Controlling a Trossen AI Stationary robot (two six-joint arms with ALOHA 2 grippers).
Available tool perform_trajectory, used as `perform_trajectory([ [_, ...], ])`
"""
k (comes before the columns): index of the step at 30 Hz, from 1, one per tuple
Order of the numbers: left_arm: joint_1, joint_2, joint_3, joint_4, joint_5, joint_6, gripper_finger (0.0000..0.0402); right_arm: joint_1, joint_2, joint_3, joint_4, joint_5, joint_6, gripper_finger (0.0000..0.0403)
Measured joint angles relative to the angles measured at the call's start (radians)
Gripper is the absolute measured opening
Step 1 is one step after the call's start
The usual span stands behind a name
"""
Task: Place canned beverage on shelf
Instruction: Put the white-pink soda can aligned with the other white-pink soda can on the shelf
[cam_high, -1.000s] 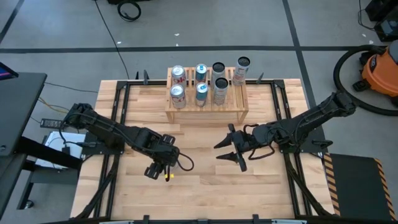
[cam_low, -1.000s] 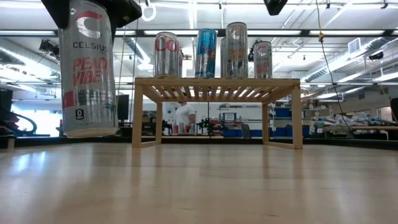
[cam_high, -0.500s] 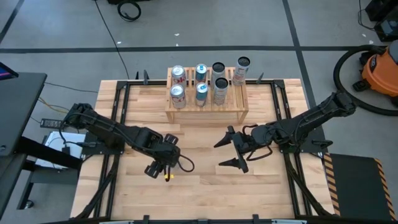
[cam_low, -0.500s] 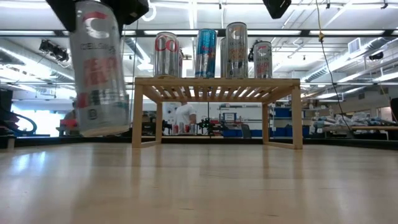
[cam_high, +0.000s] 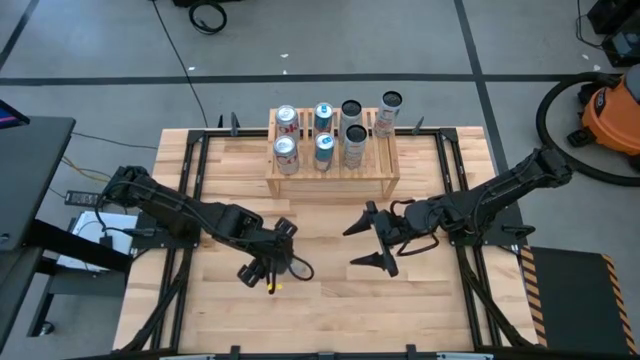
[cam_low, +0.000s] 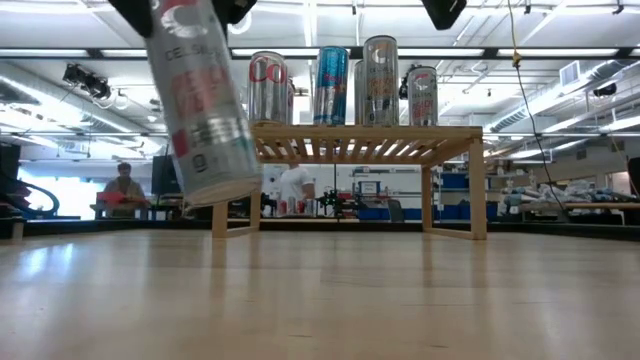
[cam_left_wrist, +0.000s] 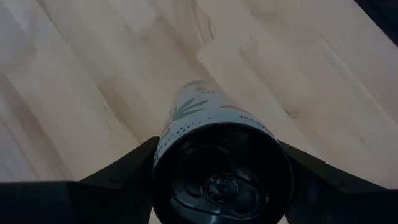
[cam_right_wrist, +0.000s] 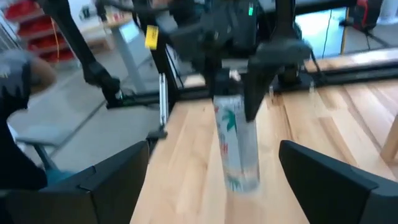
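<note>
Seven cans stand on one shelf; an eighth can hangs tilted.

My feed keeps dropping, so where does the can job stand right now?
Done: seven cans already stand on the shelf. In hand: the left pincer is shut on an eighth can, carried tilted above the table in front of the shelf. The right pincer hangs open and empty nearby. Left: bring the can to the shelf, set it upright, let go.
</note>
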Motion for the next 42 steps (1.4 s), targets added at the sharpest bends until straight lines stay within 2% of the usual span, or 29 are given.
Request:
perform_trajectory([
  [7, 0.007, 0.0, 0.0, 0.07, -0.088, 0.123, 0.0267, 0.0, 0.0, 0.0, 0.161, 0.014, 0.06, 0.0369],
  [13, 0.055, 0.0, 0.0, 0.108, -0.084, 0.157, 0.0267, -0.006, 0.0, 0.0, 0.359, -0.004, 0.068, 0.0369],
  [18, 0.103, 0.0, 0.0, 0.112, -0.088, 0.199, 0.0267, -0.022, 0.0, 0.0, 0.42, -0.059, 0.069, 0.0369],
  [25, 0.125, 0.0, 0.006, 0.105, -0.087, 0.261, 0.0267, -0.104, 0.0, 0.0, 0.272, 0.003, 0.044, 0.0369],
  [31, 0.124, 0.001, 0.077, 0.094, -0.083, 0.322, 0.0267, -0.183, 0.003, 0.0, 0.094, -0.087, -0.014, 0.0369],
  [34, 0.125, 0.001, 0.117, 0.065, -0.049, 0.357, 0.0267, -0.204, 0.025, 0.0, 0.077, -0.139, -0.032, 0.0369],
  [38, 0.131, 0.001, 0.144, 0.062, -0.038, 0.395, 0.0267, -0.228, 0.075, 0.0, 0.093, -0.262, -0.031, 0.0368],
  [42, 0.136, 0.0, 0.146, 0.088, -0.041, 0.435, 0.0267, -0.243, 0.147, 0.0, 0.119, -0.267, -0.027, 0.0368],
])
